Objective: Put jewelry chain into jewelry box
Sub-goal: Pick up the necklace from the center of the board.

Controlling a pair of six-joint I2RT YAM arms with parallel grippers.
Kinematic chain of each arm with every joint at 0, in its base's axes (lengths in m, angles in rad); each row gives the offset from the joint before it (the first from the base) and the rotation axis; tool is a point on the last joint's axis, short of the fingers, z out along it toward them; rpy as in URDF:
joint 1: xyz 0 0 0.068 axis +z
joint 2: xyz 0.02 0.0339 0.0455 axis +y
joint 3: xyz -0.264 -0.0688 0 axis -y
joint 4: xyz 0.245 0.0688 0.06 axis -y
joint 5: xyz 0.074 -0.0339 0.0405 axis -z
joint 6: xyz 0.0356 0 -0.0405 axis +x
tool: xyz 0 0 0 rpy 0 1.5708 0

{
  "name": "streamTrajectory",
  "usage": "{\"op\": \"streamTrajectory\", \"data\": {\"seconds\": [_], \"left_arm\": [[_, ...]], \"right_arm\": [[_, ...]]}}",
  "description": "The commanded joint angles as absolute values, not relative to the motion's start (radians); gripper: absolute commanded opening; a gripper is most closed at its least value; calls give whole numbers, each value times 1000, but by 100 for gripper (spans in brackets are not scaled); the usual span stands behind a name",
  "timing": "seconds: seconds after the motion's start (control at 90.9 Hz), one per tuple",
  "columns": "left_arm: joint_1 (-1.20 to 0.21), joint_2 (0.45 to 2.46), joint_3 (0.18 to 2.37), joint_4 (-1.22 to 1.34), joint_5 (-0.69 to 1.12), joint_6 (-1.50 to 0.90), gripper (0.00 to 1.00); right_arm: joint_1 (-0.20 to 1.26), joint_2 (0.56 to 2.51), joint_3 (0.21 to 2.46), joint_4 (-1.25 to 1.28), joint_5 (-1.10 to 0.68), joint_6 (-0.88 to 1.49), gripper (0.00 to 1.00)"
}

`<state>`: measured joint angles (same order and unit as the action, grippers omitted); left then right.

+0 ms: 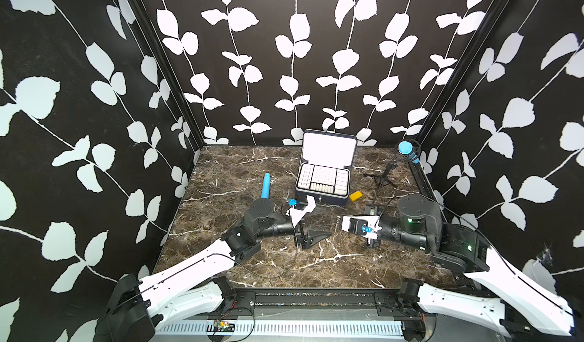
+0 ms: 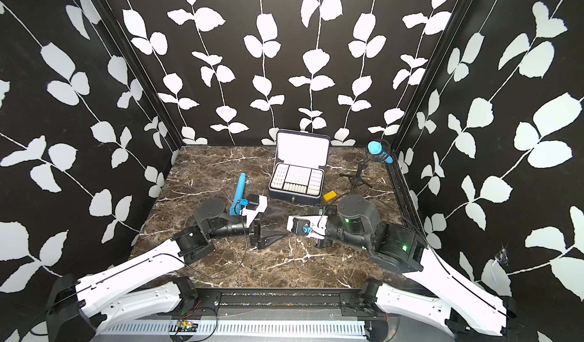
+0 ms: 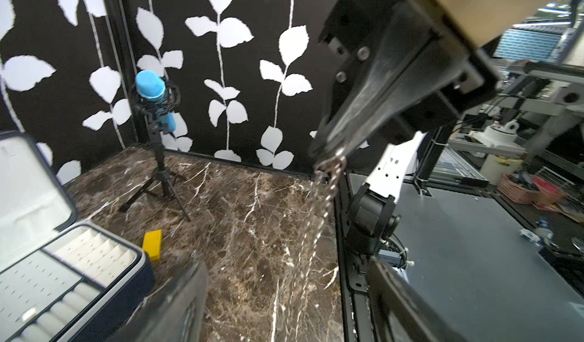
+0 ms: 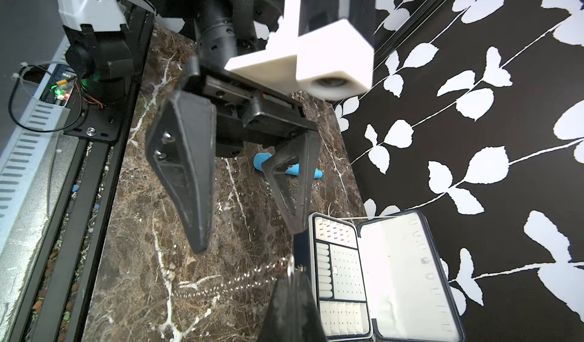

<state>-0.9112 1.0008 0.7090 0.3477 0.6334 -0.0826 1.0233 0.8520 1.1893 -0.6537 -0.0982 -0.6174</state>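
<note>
My jaws are matt black plastic, the right pair rubbed grey and scuffed along its edges, and the jewelry chain (image 3: 331,179) pinched in that pair is bright, silvery metal links. The jewelry box (image 1: 333,199) has a matt navy shell, a small metal clasp and a smooth white lining and tray, while the yellow block (image 1: 355,195) beside it looks like smooth plastic. The tabletop (image 1: 252,261) is smooth, brown and marble-patterned with white veins and a faint sheen, and the standing microphone (image 3: 150,84) has a finely textured blue head.
</note>
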Motion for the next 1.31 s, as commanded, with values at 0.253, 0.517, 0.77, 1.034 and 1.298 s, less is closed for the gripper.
{"op": "streamTrajectory", "data": {"seconds": [0.253,0.517,0.77,1.034,1.298], "left_arm": [[-937,1068,787,401,761,-51,77],[-940,1111,813,406,776,-42,60],[-940,1121,819,413,788,-45,44],[-940,1126,819,416,787,-44,31],[-940,1129,819,407,783,-38,21]], "right_arm": [[1031,846,1167,-612,-145,-589,0],[1031,844,1152,-607,-145,-588,0],[1031,836,1144,-604,-141,-588,0],[1031,830,1138,-602,-140,-586,0],[1031,822,1131,-599,-142,-579,0]]}}
